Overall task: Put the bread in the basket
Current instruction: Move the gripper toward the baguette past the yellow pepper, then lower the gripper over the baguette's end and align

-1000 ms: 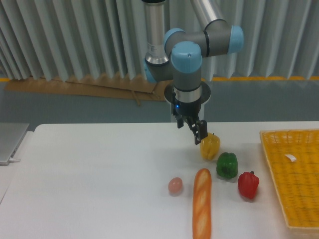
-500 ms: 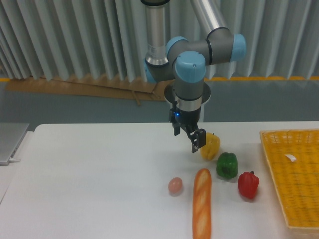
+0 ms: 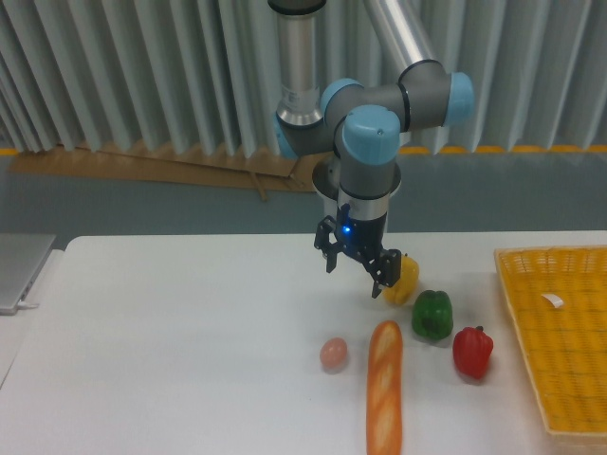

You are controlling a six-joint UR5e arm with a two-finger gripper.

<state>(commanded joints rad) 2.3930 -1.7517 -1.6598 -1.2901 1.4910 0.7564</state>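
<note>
Bread (image 3: 384,387) lies lengthwise on the white surface (image 3: 171,341), between a pink ball (image 3: 333,353) and the peppers, well apart from the basket (image 3: 560,332) at right. The hand (image 3: 355,270) hangs above its far end, fingers spread wide, holding nothing.

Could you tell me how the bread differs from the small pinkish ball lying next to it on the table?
The bread is long and slim, while the pinkish ball is small and egg-shaped. The bread is orange-golden with pale diagonal slashes; the ball is plain pink. The bread reaches toward the near table edge, whereas the ball sits level with its far end, on its left in the picture. Both lie on the white table, untouched by the gripper above.
</note>
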